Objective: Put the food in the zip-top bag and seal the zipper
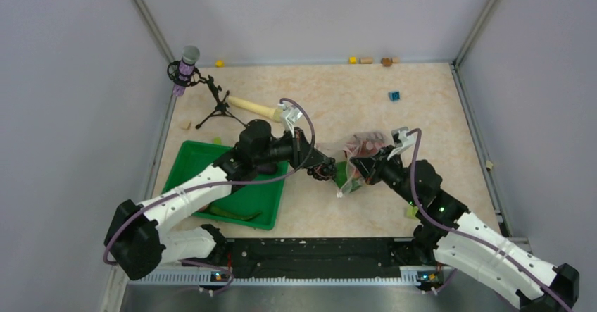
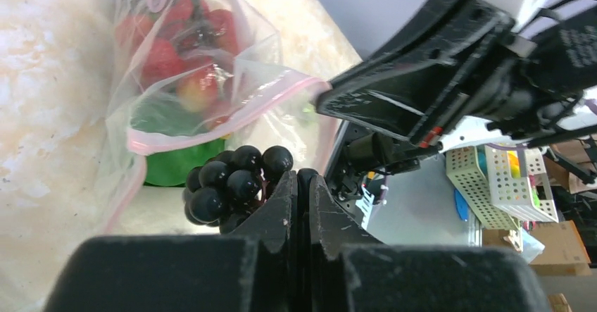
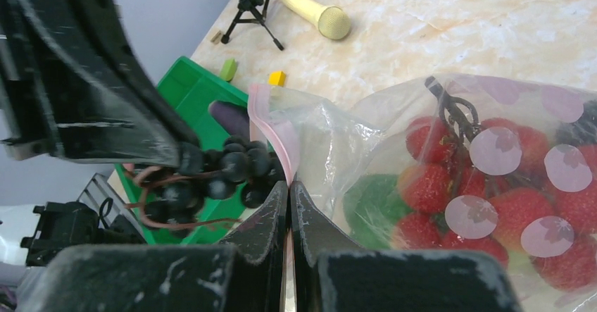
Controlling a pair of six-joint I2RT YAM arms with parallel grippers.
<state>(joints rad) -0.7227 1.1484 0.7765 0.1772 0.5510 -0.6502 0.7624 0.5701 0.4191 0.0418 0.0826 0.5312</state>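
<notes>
Berries dangle from left end effector beside bag.

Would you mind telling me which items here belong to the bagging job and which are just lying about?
Job: zip-top bag, dark berries, strawberries, eggplant.
Lying about: two microphones, blue block, yellow block, green tray.

Open clear bag holding strawberries, dark berries outside

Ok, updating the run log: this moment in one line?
left tool: shut on dark toy berry cluster; right tool: shut on clear plastic zip-top bag mouth; stage: berries at mouth
</notes>
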